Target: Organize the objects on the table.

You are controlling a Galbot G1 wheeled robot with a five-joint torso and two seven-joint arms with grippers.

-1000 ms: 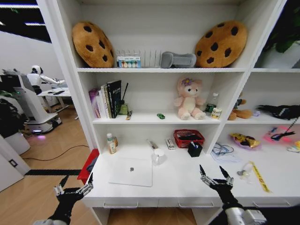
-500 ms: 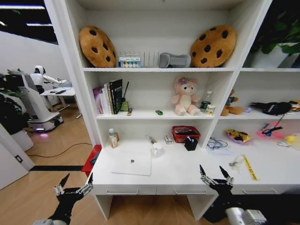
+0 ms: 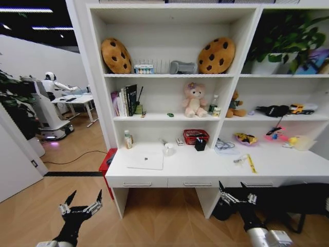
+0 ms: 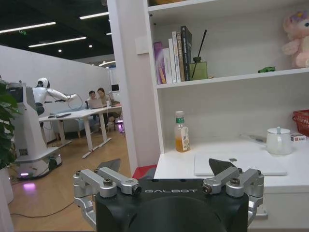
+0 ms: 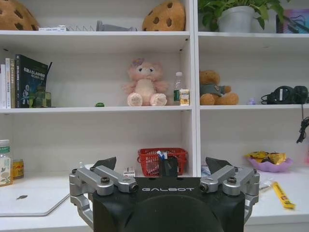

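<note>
I stand well back from the table [image 3: 216, 169], probably so that I can take in the whole desk at once. My left gripper [image 3: 80, 208] hangs higher than the table top, jaws spread and holding nothing; my right gripper [image 3: 237, 198] hovers at about the same height, also spread and empty. The laptop [image 3: 146, 160] lies shut and flat on the table's left part, silver with a dark mark at its middle. The yellow strip [image 3: 251, 163] lies straight towards the right.
</note>
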